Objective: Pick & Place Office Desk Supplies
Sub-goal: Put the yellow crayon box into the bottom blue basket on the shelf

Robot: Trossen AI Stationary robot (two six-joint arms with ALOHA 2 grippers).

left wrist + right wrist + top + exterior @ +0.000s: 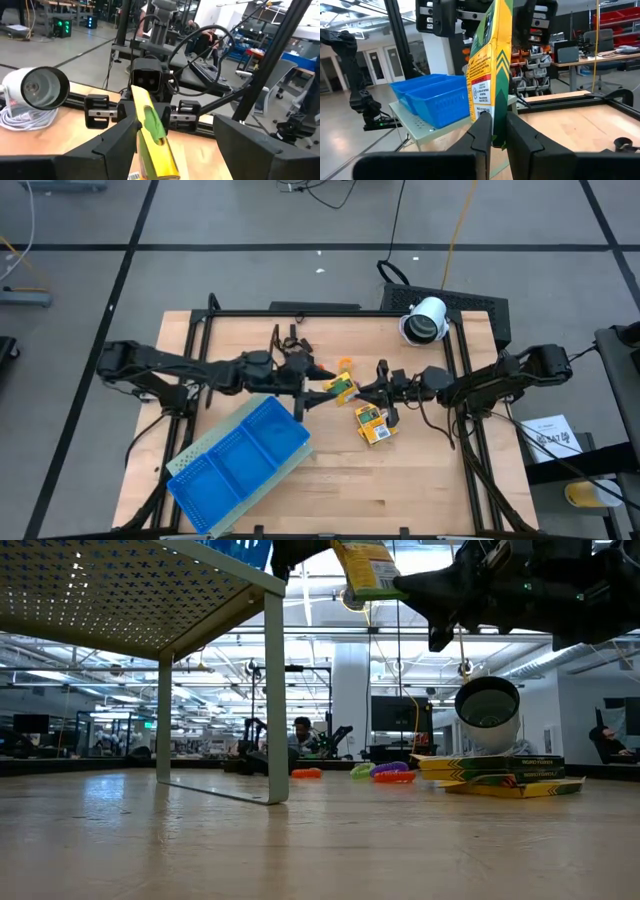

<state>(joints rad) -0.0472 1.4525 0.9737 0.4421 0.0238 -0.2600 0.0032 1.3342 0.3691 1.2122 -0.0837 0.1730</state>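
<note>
held pack: yellow with green band, a red-and-white printed label
packs on worktop: yellow, green print
tray: blue, mesh walls
worktop: pale wood planks
cylinder: white, dark mouth
rings: orange, green, purple

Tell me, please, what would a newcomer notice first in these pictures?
Probably the yellow pack held upright in mid-air above the table's middle, pinched by the right tool, with the open left tool around its other end. Next, the blue tray at the front left, and the white cylindrical device at the back right.
</note>
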